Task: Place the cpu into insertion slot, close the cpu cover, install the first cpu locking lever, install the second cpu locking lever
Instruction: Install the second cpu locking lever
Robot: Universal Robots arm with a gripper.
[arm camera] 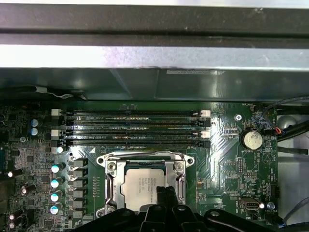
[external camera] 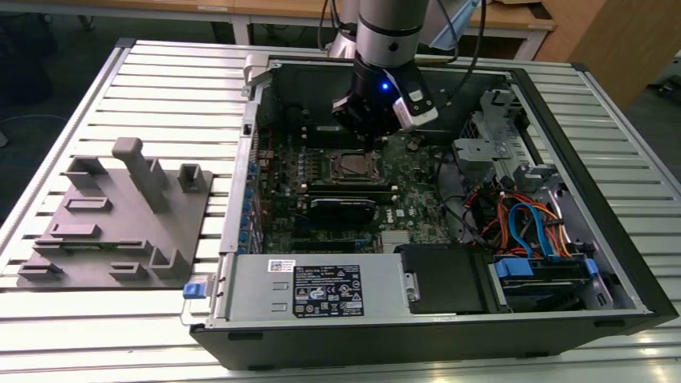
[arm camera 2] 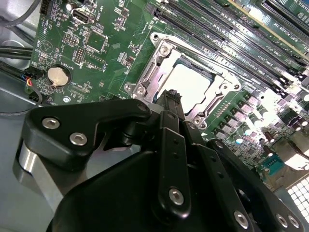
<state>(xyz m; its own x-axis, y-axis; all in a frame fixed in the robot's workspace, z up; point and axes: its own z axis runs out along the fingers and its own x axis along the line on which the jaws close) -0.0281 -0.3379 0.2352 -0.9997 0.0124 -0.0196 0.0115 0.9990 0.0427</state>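
Note:
The cpu [arm camera: 141, 186] lies flat in the insertion slot [external camera: 346, 165], its pale metal face up. The silvery cpu cover [arm camera: 112, 186] is folded down around it, framing the chip through its window. In the second wrist view the cpu [arm camera 2: 189, 83] and the cpu cover [arm camera 2: 155, 68] sit just beyond my fingertips. My gripper [arm camera: 167, 191] hangs low over one edge of the socket with its fingers pressed together, and I see nothing between them. In the exterior view the gripper [external camera: 375, 137] is inside the open computer case, just behind the socket.
Long memory slots [arm camera: 133, 128] run beside the socket, and a coin battery [arm camera: 251, 139] sits further off. A black card [external camera: 343, 209], bundled cables [external camera: 527, 227] and a drive cage crowd the case. A grey fixture block [external camera: 117, 223] stands at the exterior view's left.

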